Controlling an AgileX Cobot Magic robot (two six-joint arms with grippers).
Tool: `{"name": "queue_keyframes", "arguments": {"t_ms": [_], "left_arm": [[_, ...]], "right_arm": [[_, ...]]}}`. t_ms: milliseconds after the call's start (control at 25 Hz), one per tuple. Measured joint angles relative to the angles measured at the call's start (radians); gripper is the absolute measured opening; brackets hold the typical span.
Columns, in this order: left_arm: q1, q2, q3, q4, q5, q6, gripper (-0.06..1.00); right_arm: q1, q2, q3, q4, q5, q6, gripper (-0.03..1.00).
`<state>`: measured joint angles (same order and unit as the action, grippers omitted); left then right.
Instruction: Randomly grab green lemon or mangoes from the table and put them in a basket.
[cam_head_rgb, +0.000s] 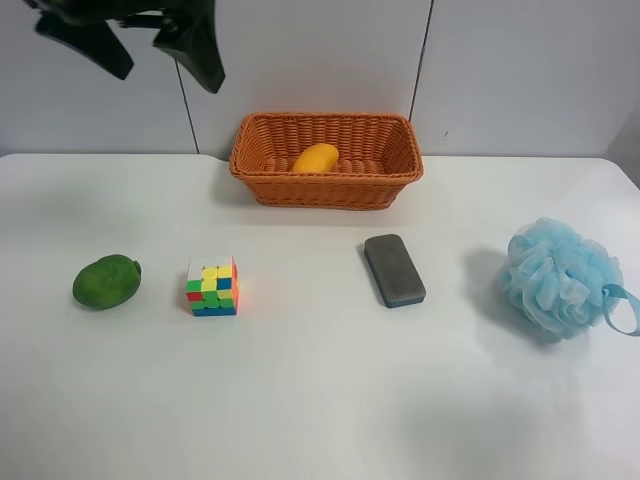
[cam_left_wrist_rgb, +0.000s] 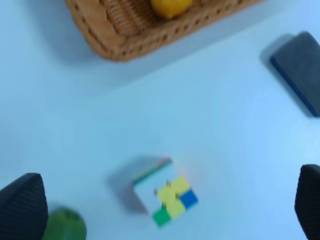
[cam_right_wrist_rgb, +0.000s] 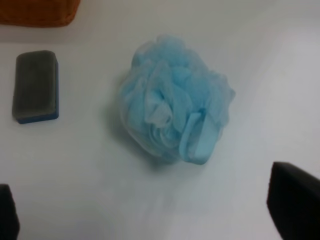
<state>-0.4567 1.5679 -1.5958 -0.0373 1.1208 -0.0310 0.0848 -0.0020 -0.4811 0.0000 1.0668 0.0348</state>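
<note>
The yellow-orange mango (cam_head_rgb: 316, 157) lies inside the wicker basket (cam_head_rgb: 326, 190) at the back of the white table (cam_head_rgb: 320, 400); it also shows in the left wrist view (cam_left_wrist_rgb: 171, 6). The green lemon (cam_head_rgb: 106, 281) sits on the table at the exterior high view's left, and it is partly visible in the left wrist view (cam_left_wrist_rgb: 65, 227). My left gripper (cam_head_rgb: 165, 75) hangs high over the back left, open and empty, with its fingers (cam_left_wrist_rgb: 22, 205) far apart. My right gripper (cam_right_wrist_rgb: 150, 210) is open and empty above the table near the puff. It is out of the exterior high view.
A multicoloured puzzle cube (cam_head_rgb: 212, 287) stands right of the green lemon. A dark grey eraser block with a blue base (cam_head_rgb: 394, 270) lies mid-table. A light blue mesh bath puff (cam_head_rgb: 555, 275) with a loop sits at the right and shows mid-picture in the right wrist view (cam_right_wrist_rgb: 175, 115).
</note>
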Motion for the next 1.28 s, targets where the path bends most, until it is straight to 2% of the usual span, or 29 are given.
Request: {"name": "queue_keyframes", "arguments": {"t_ms": [200,440,800,1040,1280], "left_arm": [[0.0,-0.316,0.317,0.0,-0.096,0.002,0.99],[0.0,-0.668,0.657,0.0,-0.104,-0.035,0.99],[0.008,-1.09,0.904,0.057,-0.103,-0.035,0.99],[0.136,-1.255,1.01,0.058,-0.103,-0.022,0.99],[0.296,-1.369,1.076,-0.017,-0.066,0.111,0.99]], "right_arm": [[0.0,0.0,0.0,0.0,0.0,0.0,0.99],[0.0,0.0,0.0,0.0,0.0,0.0,0.99],[0.0,0.0,0.0,0.0,0.0,0.0,0.99],[0.0,0.0,0.0,0.0,0.0,0.0,0.99],[0.0,0.0,0.0,0.0,0.0,0.0,0.99]]}}
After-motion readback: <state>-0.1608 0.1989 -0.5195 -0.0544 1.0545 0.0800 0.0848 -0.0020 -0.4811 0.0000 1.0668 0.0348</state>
